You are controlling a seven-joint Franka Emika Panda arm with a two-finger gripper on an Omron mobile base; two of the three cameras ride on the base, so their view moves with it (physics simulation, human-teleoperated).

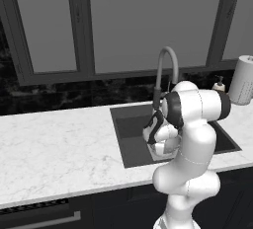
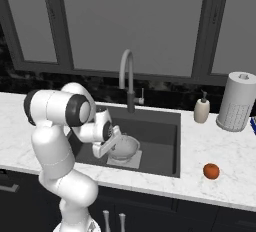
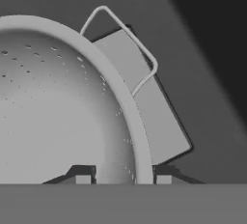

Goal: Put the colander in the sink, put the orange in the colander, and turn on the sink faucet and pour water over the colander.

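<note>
- The colander (image 2: 125,147) sits upright in the sink (image 2: 162,141), on the lighter grey square at the basin's bottom.
- From the hand view, the colander's (image 3: 58,107) rim curves between the two fingertips (image 3: 83,178), one inside the bowl and one outside, with a wide gap on the inner side of the rim and next to none on the outer side.
- The jaws stand well apart astride the rim; whether they touch it I cannot tell.
- One loop handle (image 3: 126,44) juts from the rim over the grey square (image 3: 154,117).
- The gripper (image 2: 111,143) hangs low in the basin at the colander's left edge as seen in the right base view.
- The orange (image 2: 211,171) lies on the counter (image 2: 220,151) right of the sink, well apart from the colander.
- The faucet (image 2: 128,78) arches behind the basin; a soap bottle (image 2: 202,108) and a paper towel roll (image 2: 236,101) stand on the counter to its right.
</note>
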